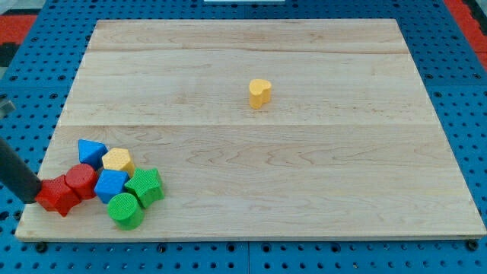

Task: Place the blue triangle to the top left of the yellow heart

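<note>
The yellow heart (259, 92) stands alone a little above the board's middle. The blue triangle (91, 151) sits at the top of a cluster of blocks near the view's bottom left corner, far down and left of the heart. My tip (38, 198) comes in from the view's left edge as a dark rod and touches the left side of a red star-like block (58, 196). The tip is below and left of the blue triangle, with a red cylinder (81, 181) between them.
The cluster also holds a yellow hexagon-like block (118, 161) right of the blue triangle, a blue cube-like block (111, 185), a green star (144, 186) and a green cylinder (125, 211). The wooden board (304, 190) ends just below and left of the cluster.
</note>
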